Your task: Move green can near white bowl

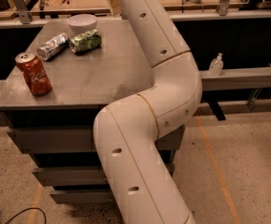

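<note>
1. The white robot arm (149,125) fills the middle of the scene. It rises from about 6 o'clock, bends near the table's right front corner and leans away towards 12 o'clock, leaving the top edge.
2. The gripper is partly in sight near that top edge, just left of the arm. I cannot tell whether it is apart, together or clamped on anything.
3. The grey table (103,78) stands left of the arm, with drawer-like shelves under its top.
4. A wooden workbench (79,1) runs behind the table at 12 o'clock.
5. A metal rail (247,78) stretches off at 3 o'clock.
6. The red can (33,73) stands upright near the table's front left corner, at about 8 o'clock on the tabletop and well apart from the others.
7. The green can (85,41) lies on its side at about 11 o'clock on the tabletop.
8. The white bowl (82,23) sits just beside the green can at its 12 o'clock. Whether the two touch, I cannot tell.
9. A silver can (52,45) lies on its side at the green can's 9 o'clock, close against it.
10. A small clear bottle (215,65) stands on the rail at 3 o'clock.
</note>
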Controlling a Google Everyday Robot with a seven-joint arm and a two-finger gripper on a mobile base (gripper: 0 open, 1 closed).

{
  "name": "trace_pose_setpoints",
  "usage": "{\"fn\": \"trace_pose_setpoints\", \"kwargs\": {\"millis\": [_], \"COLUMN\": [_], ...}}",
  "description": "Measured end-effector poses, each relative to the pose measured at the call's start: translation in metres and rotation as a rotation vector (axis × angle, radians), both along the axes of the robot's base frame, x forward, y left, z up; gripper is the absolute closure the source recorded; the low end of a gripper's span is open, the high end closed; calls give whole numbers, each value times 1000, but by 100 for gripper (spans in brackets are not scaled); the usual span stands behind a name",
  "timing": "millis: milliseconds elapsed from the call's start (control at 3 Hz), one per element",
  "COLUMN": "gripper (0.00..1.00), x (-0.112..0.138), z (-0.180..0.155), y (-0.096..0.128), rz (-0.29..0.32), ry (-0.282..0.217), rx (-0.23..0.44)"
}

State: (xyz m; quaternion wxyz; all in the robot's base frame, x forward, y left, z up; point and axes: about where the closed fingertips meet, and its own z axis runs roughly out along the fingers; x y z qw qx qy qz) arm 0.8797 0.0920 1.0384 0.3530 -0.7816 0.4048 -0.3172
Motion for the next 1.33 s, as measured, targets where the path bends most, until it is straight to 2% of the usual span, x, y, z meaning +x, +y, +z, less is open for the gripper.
{"fn": "trace_pose_setpoints", "kwargs": {"millis": [333, 667, 1000, 1333], "gripper": [0, 0, 0, 0], "x": [-12, -9, -20, -30], "z": [21, 16, 34, 62], "y": [-9, -7, -28, -53], "rz": [-38, -46, -83, -134], "ry": [-36, -26, -11, -26], "rx": [-26, -4, 44, 128]}}
